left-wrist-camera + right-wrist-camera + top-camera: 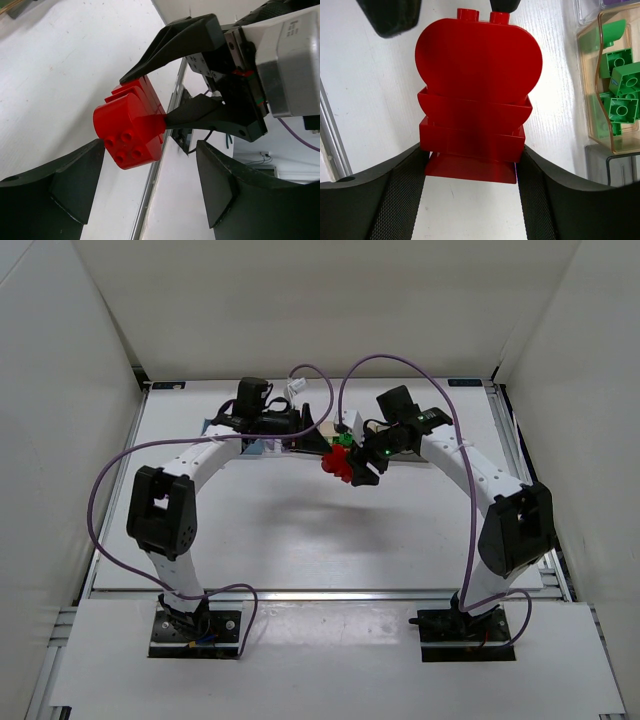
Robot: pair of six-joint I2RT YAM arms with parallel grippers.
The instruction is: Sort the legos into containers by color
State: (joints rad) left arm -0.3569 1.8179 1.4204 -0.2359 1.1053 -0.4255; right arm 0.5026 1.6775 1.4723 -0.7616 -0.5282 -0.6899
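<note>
Locate the red lego point(477, 75) at centre frame in the right wrist view, held above the white table point(365, 90). Note the right gripper point(471, 155) clamped on its lower end, pressing against it from both sides. In the top view, find this grip just right of centre in the upper half of the frame.

Observe the left gripper point(150, 150) in the left wrist view: jaws spread wide along the bottom edge, gripping nothing, with the studded end of the red lego just above the gap. Treat contact between that gripper and the red lego as undetermined.

At the right edge of the right wrist view, identify the pale orange container point(594, 125) holding the green legos point(622, 107). Above it, in the upper right corner, note a clear container point(585, 12) with a purple piece point(620, 2) inside, mostly cut off by the frame. Below it, note the corner of a smoky grey container point(600, 160).
</note>
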